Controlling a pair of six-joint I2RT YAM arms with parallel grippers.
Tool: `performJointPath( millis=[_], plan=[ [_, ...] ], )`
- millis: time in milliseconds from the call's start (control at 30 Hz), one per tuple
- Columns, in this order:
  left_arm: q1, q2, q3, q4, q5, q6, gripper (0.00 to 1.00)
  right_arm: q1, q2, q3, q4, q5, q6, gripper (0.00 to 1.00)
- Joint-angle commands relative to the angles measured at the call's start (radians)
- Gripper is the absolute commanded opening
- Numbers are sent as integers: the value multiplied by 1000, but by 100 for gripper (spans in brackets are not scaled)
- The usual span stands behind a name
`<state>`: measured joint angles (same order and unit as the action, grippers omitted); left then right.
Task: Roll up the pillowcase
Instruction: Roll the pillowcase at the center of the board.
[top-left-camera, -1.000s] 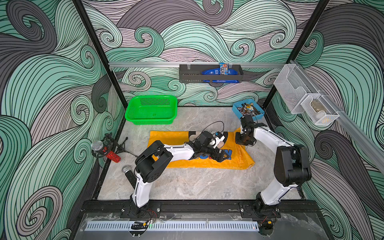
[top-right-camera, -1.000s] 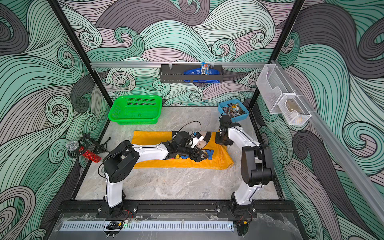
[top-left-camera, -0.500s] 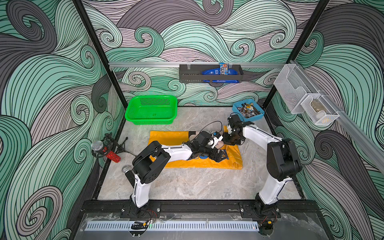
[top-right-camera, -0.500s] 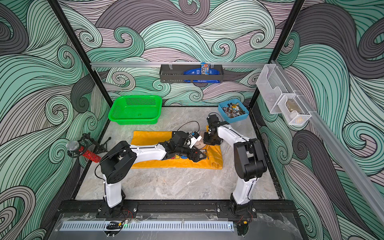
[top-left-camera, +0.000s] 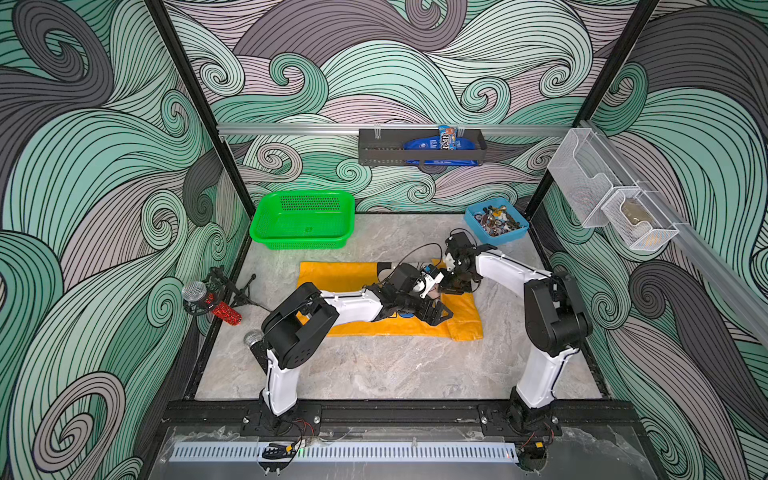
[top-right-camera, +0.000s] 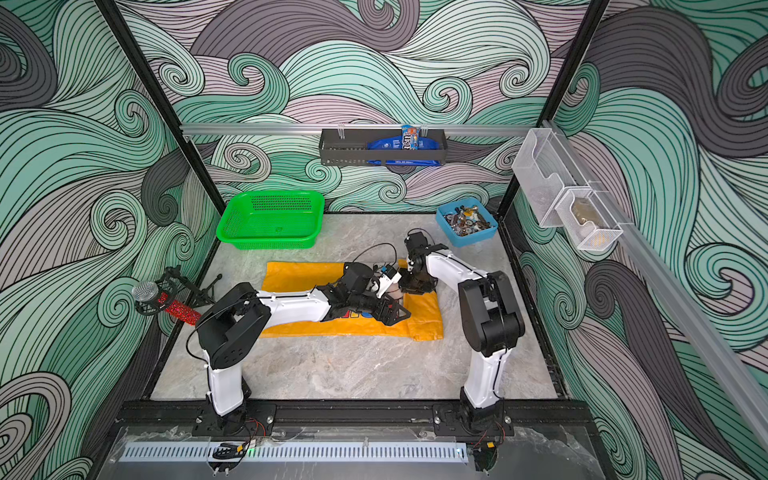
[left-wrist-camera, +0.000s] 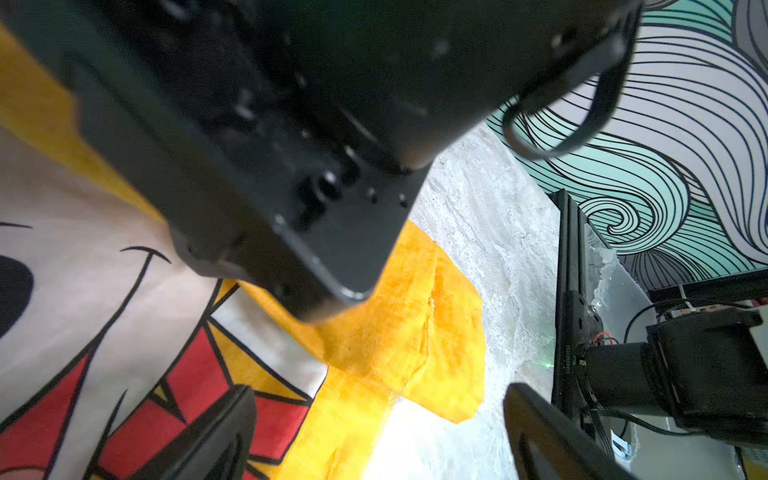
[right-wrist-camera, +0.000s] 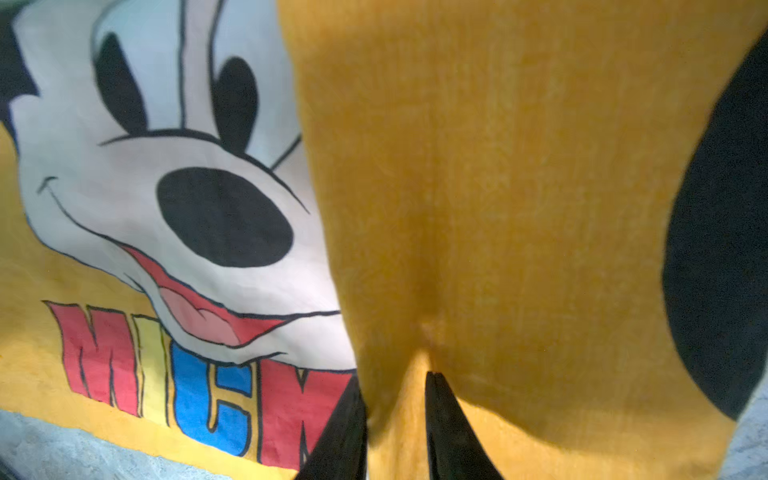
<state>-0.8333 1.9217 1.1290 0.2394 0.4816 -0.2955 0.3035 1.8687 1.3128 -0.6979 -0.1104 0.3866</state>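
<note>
Mustard woven pillowcase (right-wrist-camera: 519, 208) (folded over a cartoon print) sits pinched by the right hand (right-wrist-camera: 397, 428); left hand (left-wrist-camera: 374, 436) gapes.

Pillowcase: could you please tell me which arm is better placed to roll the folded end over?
Right, probably: the right gripper already pinches a pucker in the folded end of the pillowcase, while the left gripper hangs open above the print, holding nothing.
</note>
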Motion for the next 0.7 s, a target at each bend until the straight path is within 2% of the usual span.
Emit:
performJointPath(
  millis=[0, 233, 400, 467, 567, 667],
  plan=[
    [8, -30, 12, -2, 5, 1, 95, -35, -38, 47, 12, -46, 0, 28],
    [8, 3, 42, 11, 11, -45, 92, -114, -95, 37, 12, -53, -42, 35],
    [13, 54, 102, -35, -32, -100, 89, -112, -36, 142, 14, -27, -128, 38],
    [23, 73, 116, 2, -29, -148, 88, -110, 0, 181, 21, -6, -156, 40],
    [52, 119, 154, 69, -2, -224, 84, -114, 30, 213, 31, 33, -165, 41],
    [81, 187, 235, 34, 11, -270, 79, -126, 15, 209, 54, 40, -146, 43]
  ],
)
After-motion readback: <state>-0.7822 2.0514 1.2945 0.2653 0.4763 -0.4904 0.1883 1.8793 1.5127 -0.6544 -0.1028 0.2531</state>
